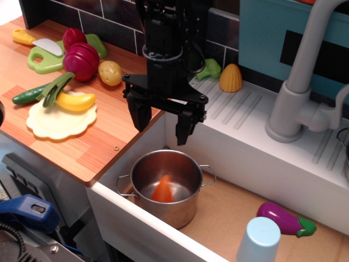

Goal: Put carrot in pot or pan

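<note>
One view only, looking down at a toy kitchen. The small bright-orange plastic cone-shaped carrot [163, 189] lies inside the shiny round stainless steel pot [143, 170], on the pot's bottom with its narrow end pointing up and away; its orange colour reflects faintly on the steel around it. The pot has straight sides and two thin wire loop handles, and it stands in the sink basin [234, 210].

Directly above the pot hangs the black robot gripper [162, 121], its two fingers spread wide apart with nothing between them, one finger over the wooden counter edge and one over the pot's far rim.

To the right of the pot in the basin lie one purple plastic eggplant [284, 218] and one pale blue plastic cup [258, 240].

Left of the pot, on the wooden counter [87, 142], there are one yellowish-tan toy potato [110, 72], one dark red onion [80, 60], one yellow banana-shaped piece [75, 101] on a pale plate, and one green cucumber [27, 95].

Behind the pot, on the white drainboard, sit one yellow ridged corn piece [230, 77] and one green broccoli [211, 69]. One grey tap [297, 101] stands further right.
</note>
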Robot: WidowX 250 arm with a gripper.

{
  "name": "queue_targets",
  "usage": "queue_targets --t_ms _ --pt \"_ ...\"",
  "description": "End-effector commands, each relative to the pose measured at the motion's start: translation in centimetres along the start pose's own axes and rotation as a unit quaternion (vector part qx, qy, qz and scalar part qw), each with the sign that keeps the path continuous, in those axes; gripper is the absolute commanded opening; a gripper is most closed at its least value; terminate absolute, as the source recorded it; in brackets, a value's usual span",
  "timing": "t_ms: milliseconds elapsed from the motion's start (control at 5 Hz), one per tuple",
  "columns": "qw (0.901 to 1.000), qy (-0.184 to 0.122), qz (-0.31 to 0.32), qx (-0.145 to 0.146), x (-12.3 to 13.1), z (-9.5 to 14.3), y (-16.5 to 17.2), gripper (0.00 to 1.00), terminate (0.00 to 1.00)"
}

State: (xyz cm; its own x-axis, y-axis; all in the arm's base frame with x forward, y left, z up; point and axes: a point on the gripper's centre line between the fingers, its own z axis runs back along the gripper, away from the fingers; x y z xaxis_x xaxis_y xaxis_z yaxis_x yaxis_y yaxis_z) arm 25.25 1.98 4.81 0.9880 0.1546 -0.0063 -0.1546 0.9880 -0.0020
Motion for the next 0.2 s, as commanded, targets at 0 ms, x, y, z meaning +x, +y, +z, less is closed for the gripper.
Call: queue_targets --t_ms 0 --pt "0.9996 -0.026 -0.001 -0.002 0.49 1.18 -0.1 1.0 1.0"
